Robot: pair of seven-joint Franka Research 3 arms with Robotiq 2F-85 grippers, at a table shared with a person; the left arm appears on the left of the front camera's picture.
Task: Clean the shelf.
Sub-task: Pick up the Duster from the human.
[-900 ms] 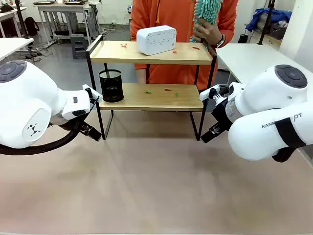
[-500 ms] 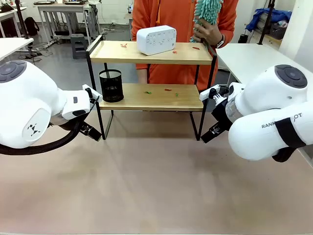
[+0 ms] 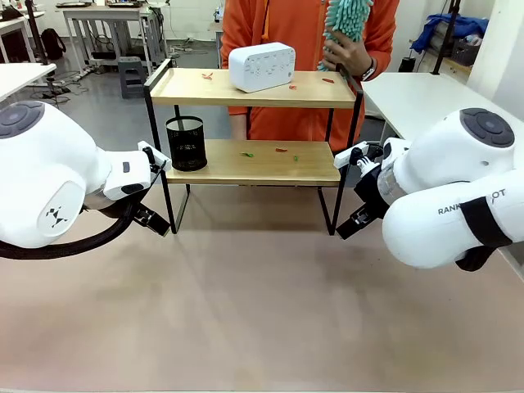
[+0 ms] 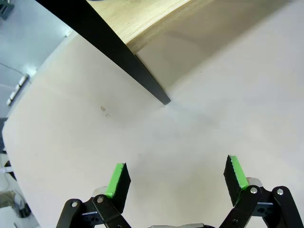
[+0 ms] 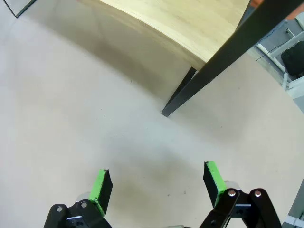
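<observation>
Left gripper [image 4: 176, 176] and right gripper [image 5: 157, 182] both gape wide with nothing in them, low at 10 and 2 o'clock by the front legs of the shelf [image 3: 246, 171], which stands at 12. Cleaning looks unstarted imo: scraps [image 3: 281, 150] litter both boards. Up top a white box [image 3: 262, 67], and at 11 below a mesh cup [image 3: 186, 143], get in the way. Person's hand [image 3: 350, 56] holds a teal duster [image 3: 348, 18] at 1.

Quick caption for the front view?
Person holds teal duster behind scrap-strewn shelf; white box on top; left arm, right arm flanking.
</observation>
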